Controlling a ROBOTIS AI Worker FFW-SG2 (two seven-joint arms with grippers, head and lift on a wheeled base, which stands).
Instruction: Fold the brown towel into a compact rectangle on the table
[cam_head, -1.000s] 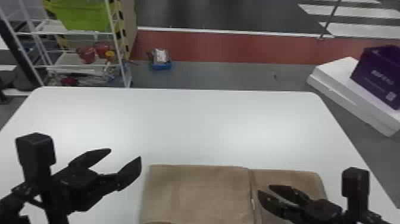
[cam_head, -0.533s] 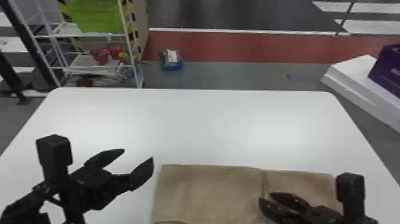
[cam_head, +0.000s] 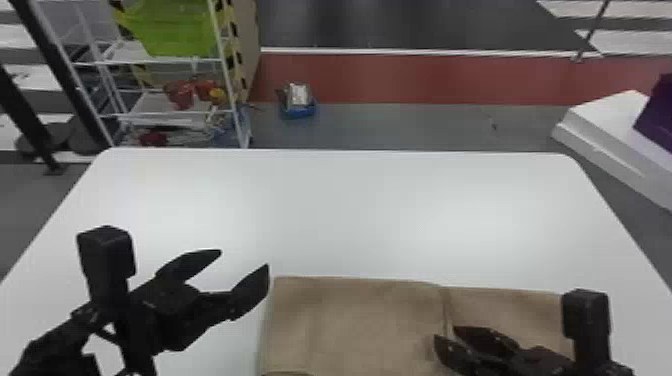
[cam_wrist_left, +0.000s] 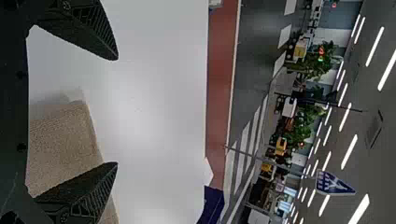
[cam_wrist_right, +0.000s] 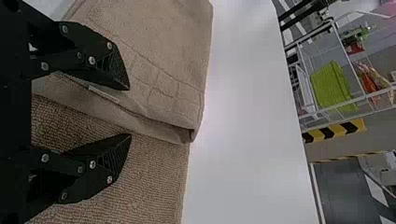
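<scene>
Surveying from the robot's head, I log the white table (cam_head: 350, 210) first: rounded far corners, side edges running down toward the robot. On the floor past its far left corner stands a white wire rack (cam_head: 145, 104). Past the far right corner, a white slab (cam_head: 607, 115) carries a purple box (cam_head: 659, 117).

Brown towel (cam_head: 365, 325): flat on the table, well short of the far edge, middle to right of middle. Partly folded. The thicker folded part lies toward the table's left edge; a lower layer extends from under it toward the right edge. From the right wrist I read ribbed terry on that lower layer and a grid of woven lines on the folded part.

Left gripper (cam_head: 245, 259): fingers spread wide, nothing held, near the towel's far left corner. Right gripper (cam_head: 447, 334): at the boundary between folded part and lower layer. My right wrist view shows its fingers about half open, one toward each side of the folded part's loose edge, gripping nothing. Contact with the cloth I cannot tell.

Green bin (cam_head: 177, 32): on the rack. Blue tray (cam_head: 299, 111): on the floor, just beside the rack. Smallest entry, a pale label (cam_wrist_right: 103, 94) at the folded part's loose edge.
</scene>
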